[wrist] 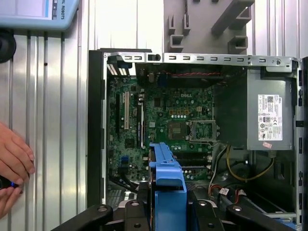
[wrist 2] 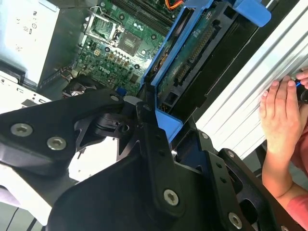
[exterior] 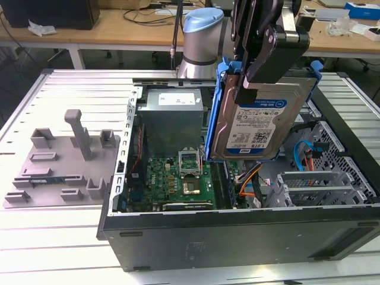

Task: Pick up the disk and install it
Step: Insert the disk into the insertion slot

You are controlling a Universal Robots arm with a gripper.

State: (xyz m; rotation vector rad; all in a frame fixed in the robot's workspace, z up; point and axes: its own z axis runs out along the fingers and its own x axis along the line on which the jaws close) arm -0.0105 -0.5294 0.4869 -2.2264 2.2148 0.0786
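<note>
**Item: gripper (exterior: 248, 80) with load.** Fingers (wrist 2: 150, 130) closed on the top edge of the disk (exterior: 261, 127), pinching it flat-face to flat-face. The disk hangs upright on its edge, clear of everything below.

**Position.** The disk is held above the open computer case (exterior: 237, 237), over the bay side toward the exterior view's right. Its blue carrier frame (exterior: 216, 107) runs down the edge nearest the power supply box (exterior: 172, 116).

**Hazards, as judged:**
- A narrow grip on one edge could let the disk swing or slip onto the circuit board (exterior: 178, 175).
- The frame's lower corner could snag the orange and blue cables (exterior: 252, 178) if lowered off-line.
- A tilted entry could jam the frame against the bay.
- A person's hand (wrist 2: 279, 110) rests on the table (exterior: 71, 95) beside the case — inside the arm's reach.

**Markings.**
- Disk: white-and-blue label with barcodes and small print, facing the exterior camera.
- Power supply box: white label with fine print.
</note>
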